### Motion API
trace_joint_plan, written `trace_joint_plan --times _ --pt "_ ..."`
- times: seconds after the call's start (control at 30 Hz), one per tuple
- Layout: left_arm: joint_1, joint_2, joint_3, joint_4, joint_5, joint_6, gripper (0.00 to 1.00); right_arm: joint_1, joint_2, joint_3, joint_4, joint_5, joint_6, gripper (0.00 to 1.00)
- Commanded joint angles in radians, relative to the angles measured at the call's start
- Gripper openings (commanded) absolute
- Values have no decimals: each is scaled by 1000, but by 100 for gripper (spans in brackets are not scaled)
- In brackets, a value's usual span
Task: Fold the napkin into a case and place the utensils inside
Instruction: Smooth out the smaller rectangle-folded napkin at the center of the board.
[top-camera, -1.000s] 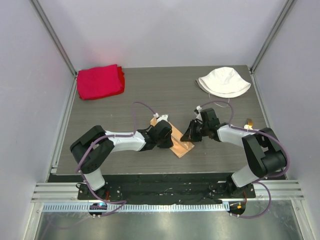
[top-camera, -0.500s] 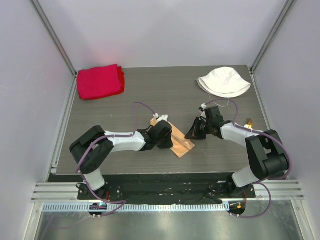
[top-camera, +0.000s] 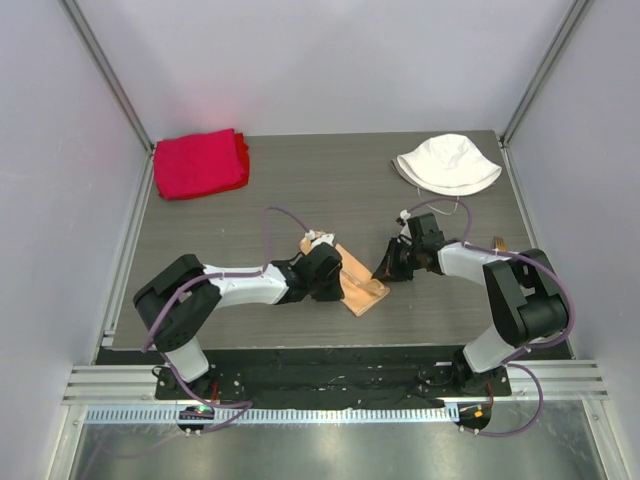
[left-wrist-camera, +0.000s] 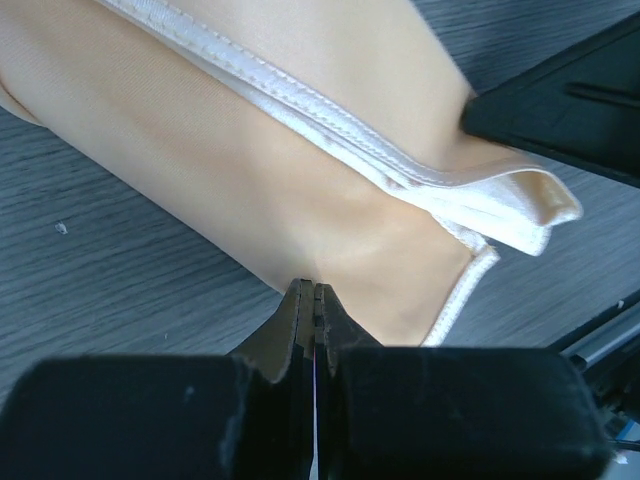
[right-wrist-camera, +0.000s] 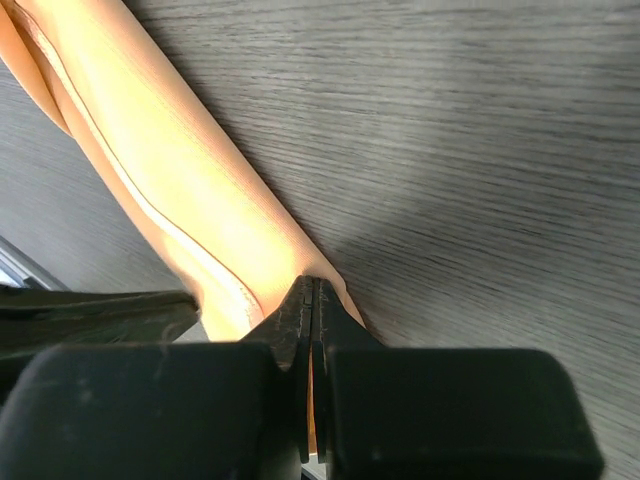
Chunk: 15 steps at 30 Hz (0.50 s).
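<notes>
Top view first. The napkin (top-camera: 366, 291) is folded into a narrow peach strip lying slantwise on the dark wood-grain table (top-camera: 300, 200). The left gripper (top-camera: 342, 287) covers its left part, so that end is mostly hidden. The right gripper (top-camera: 384, 273) sits just at its right edge. A thick red cloth (top-camera: 200, 163) is well off to the far left of the napkin and a white hat (top-camera: 447, 163) is far right of it, with bare table between them. I can make out a gold fork beside the right arm.

Left wrist view: shiny, smooth satin with a white stitched hem (left-wrist-camera: 300, 105) running across. The jaws are pressed together, tips right on the napkin's near edge. I can't tell whether any cloth is caught between them. The napkin runs off the top of the picture.

Right wrist view: the napkin glows orange, a long rounded fold with bare table to its right. The jaws are closed here too, tips at the fold's edge, with its lower end hidden behind them.
</notes>
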Motion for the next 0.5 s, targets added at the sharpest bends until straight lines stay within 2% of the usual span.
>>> trace_joint_plan --times 0.0,0.2,0.47 --pt "-4 56 1 30 10 -10 1 0 5 2 28 -5 -8 1" --pt "-6 59 4 39 -1 -8 1 37 -61 -37 67 -48 70 1" --pt "-12 79 15 44 7 -10 0 115 -84 -77 122 -29 159 1"
